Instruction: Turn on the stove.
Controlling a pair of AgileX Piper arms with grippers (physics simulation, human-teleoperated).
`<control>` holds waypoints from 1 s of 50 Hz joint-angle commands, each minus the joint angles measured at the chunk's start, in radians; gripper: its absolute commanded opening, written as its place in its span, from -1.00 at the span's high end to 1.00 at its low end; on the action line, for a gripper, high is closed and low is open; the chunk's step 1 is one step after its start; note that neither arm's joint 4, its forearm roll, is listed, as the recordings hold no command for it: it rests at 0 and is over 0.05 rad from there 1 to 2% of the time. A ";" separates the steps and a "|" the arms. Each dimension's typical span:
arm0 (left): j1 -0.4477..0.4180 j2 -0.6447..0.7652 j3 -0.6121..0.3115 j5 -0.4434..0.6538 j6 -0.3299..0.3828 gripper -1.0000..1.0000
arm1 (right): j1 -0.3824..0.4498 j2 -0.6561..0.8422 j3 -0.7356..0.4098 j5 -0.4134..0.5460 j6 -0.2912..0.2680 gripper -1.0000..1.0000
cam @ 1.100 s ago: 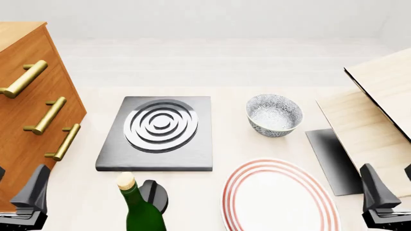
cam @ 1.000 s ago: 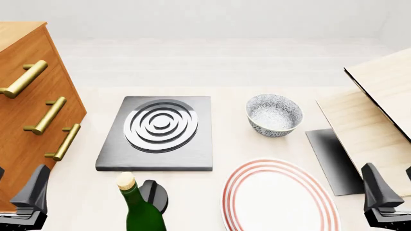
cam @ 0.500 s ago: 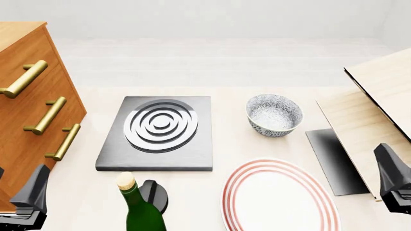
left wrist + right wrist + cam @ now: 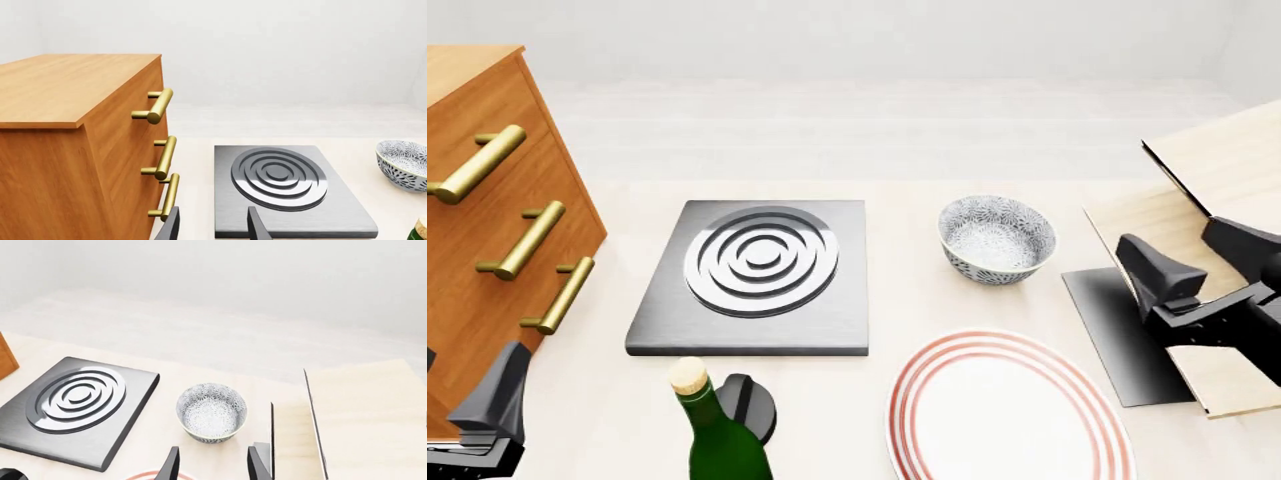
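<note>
Front view: stove (image 4: 754, 275) sits on the table between the wooden drawer unit (image 4: 487, 215) w/ brass handles and the patterned bowl (image 4: 997, 238); silver ring burner is centred on the dark slab. Its black knob (image 4: 747, 402) lies on the near side of the slab, apart from it, just beside and partly behind the green bottle (image 4: 714, 435) w/ cork top. Nothing touches the knob, so as far as I can judge the task is barely started: whole reach, grip and turn are left. Left gripper (image 4: 487, 415) is low at the near left corner, by the drawer unit, only partly in frame. Right gripper (image 4: 1194, 265) is up over the dark mat (image 4: 1114, 335) and light wood boards (image 4: 1214, 215) on the right, jaws apart w/ nothing between them, well apart from the knob; red-ringed plate (image 4: 1008, 410) lies between. Left wrist view: left fingers (image 4: 257, 227) are spread, holding nothing, aimed toward the slab's near edge and the drawer front; knob not in this view, bottle cork only at the corner. Right wrist view: right fingers (image 4: 170, 465) are parted and empty, looking at bowl and stove beyond; a dark sliver at the bottom corner may be the knob, can't tell. Bottle crowding the knob looks like the main hazard for whichever arm goes in.
</note>
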 commanded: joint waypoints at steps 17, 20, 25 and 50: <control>0.000 0.000 0.000 0.000 0.000 -1.00 | 0.196 0.408 -0.186 -0.018 -0.069 -1.00; 0.000 0.000 0.000 0.000 0.000 -1.00 | 0.204 0.443 -0.217 -0.015 -0.072 -1.00; 0.000 0.000 0.000 0.000 0.000 -1.00 | 0.244 0.519 -0.259 -0.004 -0.103 -1.00; 0.000 0.000 0.000 0.000 0.000 -1.00 | 0.398 0.769 -0.391 -0.009 -0.125 -1.00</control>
